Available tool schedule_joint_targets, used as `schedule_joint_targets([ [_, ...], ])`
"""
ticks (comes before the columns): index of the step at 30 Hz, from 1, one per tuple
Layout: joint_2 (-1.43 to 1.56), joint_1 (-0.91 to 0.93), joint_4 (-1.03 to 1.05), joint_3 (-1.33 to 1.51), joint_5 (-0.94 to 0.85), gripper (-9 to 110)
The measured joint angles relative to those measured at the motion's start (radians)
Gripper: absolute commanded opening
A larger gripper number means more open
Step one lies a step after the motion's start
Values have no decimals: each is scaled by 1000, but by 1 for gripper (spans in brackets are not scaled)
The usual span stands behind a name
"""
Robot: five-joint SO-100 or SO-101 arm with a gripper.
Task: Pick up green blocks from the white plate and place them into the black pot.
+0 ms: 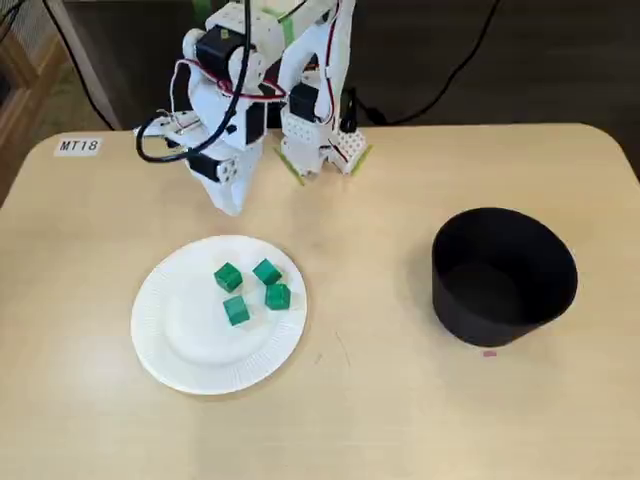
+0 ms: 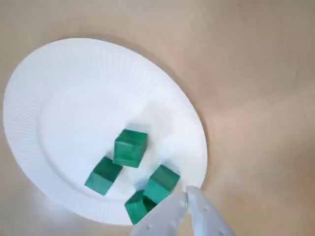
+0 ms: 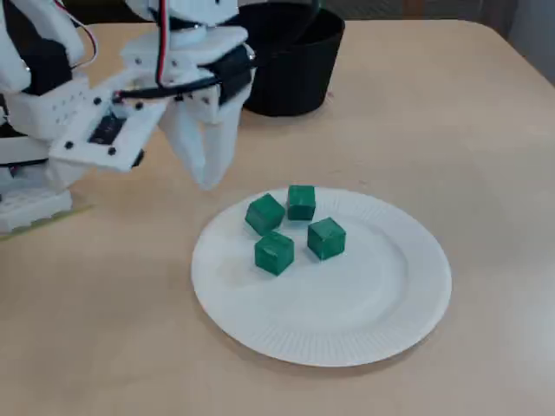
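Your claw (image 3: 206, 176) hangs clenched and empty just beside the white plate (image 3: 347, 303), likely poised for its four green blocks (image 3: 275, 253)

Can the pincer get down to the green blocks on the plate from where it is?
Probably yes. The pincer hangs beside the white plate, with nothing between it and the four green blocks; its jaws look shut.

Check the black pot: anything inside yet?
No green shows inside the black pot in a fixed view; its dark floor is hard to read, partly hidden by the wall. Four green blocks sit on the white plate.
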Motion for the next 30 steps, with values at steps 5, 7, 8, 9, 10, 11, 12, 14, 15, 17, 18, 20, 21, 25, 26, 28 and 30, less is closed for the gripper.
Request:
schedule_joint_targets([
  [5, -32, 0, -35, -2, 5, 30],
  [7, -49, 2, -48, -2, 5, 32],
  [8, -60, 2, -52, -2, 5, 32],
  [9, -72, 2, -55, -2, 6, 33],
  [10, -86, 2, -57, -2, 8, 34],
  [11, -103, 2, -58, -2, 8, 35],
  [12, -117, 2, -58, -2, 8, 35],
  [14, -144, -2, -66, -2, 8, 35],
  [15, -160, -6, -74, -2, 8, 35],
  [17, -179, -20, -89, -2, 8, 34],
  [18, -187, -26, -98, -2, 8, 33],
  [20, -204, -29, -120, -2, 12, 32],
  [21, -212, -29, -129, -2, 17, 32],
  [25, -241, -31, -178, -2, 41, 30],
  [26, -245, -35, -187, -2, 49, 30],
  [28, -264, -48, -207, -2, 66, 29],
  [30, -281, -55, -227, -2, 80, 29],
])
